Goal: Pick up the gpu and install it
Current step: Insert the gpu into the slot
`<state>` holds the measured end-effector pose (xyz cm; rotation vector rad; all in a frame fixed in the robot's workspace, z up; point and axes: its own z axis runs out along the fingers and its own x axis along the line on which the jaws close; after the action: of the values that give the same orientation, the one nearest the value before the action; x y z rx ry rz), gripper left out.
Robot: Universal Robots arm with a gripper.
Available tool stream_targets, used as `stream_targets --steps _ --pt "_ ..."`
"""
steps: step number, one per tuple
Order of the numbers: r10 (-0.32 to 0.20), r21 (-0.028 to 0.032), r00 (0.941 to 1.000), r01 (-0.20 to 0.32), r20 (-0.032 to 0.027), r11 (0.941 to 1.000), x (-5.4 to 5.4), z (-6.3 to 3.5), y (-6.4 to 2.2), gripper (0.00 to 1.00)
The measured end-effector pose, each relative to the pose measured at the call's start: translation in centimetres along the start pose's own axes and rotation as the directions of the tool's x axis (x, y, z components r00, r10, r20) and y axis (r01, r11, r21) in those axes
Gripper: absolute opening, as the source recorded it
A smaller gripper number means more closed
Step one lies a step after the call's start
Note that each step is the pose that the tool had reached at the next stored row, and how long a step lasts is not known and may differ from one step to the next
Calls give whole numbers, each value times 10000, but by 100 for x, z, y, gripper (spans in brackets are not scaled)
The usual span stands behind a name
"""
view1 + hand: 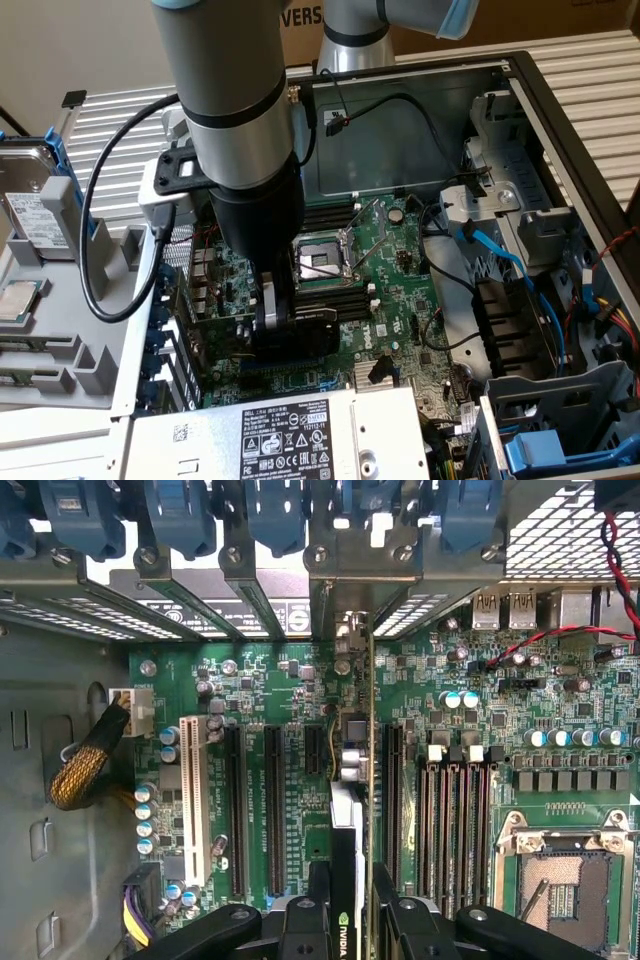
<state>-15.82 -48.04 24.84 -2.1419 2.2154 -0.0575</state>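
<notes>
One card is what this step turns on: the gpu (352, 810) stands on edge in the lower centre of the wrist view, running up the frame over the motherboard (290, 695), and your tool (345, 920) is clamped on it, one black finger on each face with the cooler's logo showing between them. In the exterior view the tool (285, 325) sits low in the middle of the frame, down inside the computer case (530, 75), with the card's black cooler (315, 325) just beside the processor socket (322, 260).

You appear to be in the seating stage, and whether the card's edge has entered a slot cannot be told from here. To do it well, keep the card upright and parallel to the long black expansion slots (274, 795); any lean will catch the connector on the slot wall. Watch the far end too: the silver bracket (352, 630) has to drop into the gap in the rear bracket row (250, 575) at the upper middle of the wrist view, beneath the blue retaining clips (275, 515). Line up both ends before pressing, then push straight down with even force.

Mind the memory slots (455, 805) right of centre and the braided cable (90, 760) at the left edge; neither should be nudged. Hold your grip steady until the card sits level.
</notes>
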Motion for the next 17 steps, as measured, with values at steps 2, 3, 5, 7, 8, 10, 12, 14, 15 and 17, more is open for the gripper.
stream_targets --steps 2,3,5,7,8,10,12,14,15,17 --pt "0 0 10000 0 -1 10000 0 1 0 26" --pt "0 0 10000 0 -1 10000 0 2 0 26" --pt "0 0 10000 0 -1 10000 0 3 0 26" --pt "0 2 10000 0 0 10000 0 3 0 26" --pt "0 2 10000 0 0 10000 0 4 0 26" --pt "0 2 10000 0 0 10000 0 4 0 26" --pt "0 1 10000 0 0 10000 0 3 1 26" --pt "0 1 10000 0 0 10000 0 4 1 26" --pt "0 1 10000 0 0 10000 0 3 1 26" --pt "0 2 10000 0 0 10000 0 4 1 26"
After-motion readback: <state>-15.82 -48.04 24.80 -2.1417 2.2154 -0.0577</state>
